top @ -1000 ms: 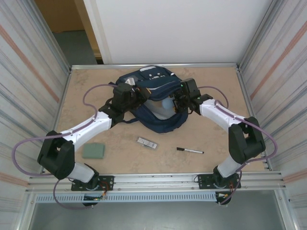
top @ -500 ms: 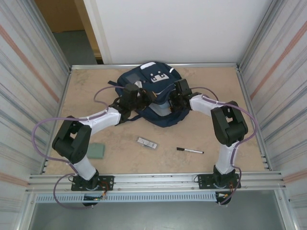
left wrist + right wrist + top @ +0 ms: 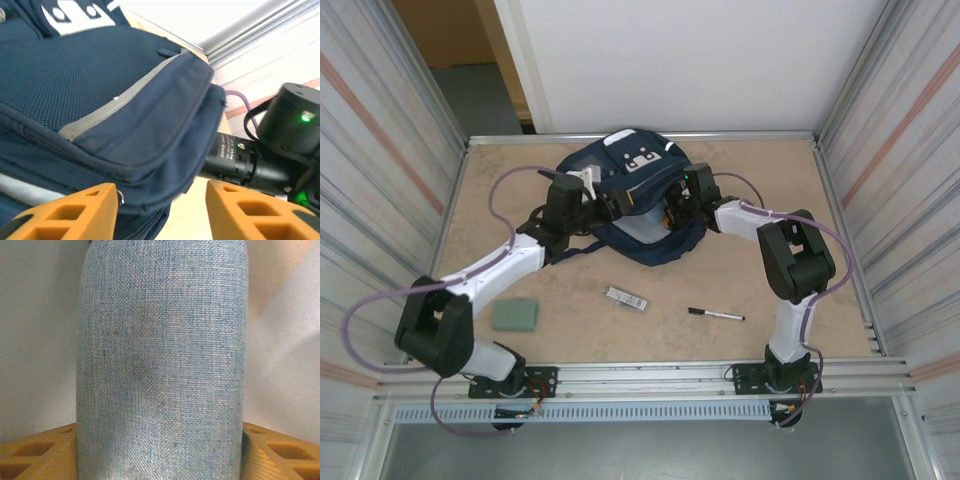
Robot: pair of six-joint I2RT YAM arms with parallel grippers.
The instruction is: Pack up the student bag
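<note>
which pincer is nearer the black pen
Right. The right pincer is at the opening of the backpack, beyond the pen and slightly left of it; the left pincer sits further left, across that opening.

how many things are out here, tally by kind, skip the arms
student bag: 1
pen: 1
green block: 1
small flat rectangular item: 1
light blue fabric item: 1
total: 5
</note>
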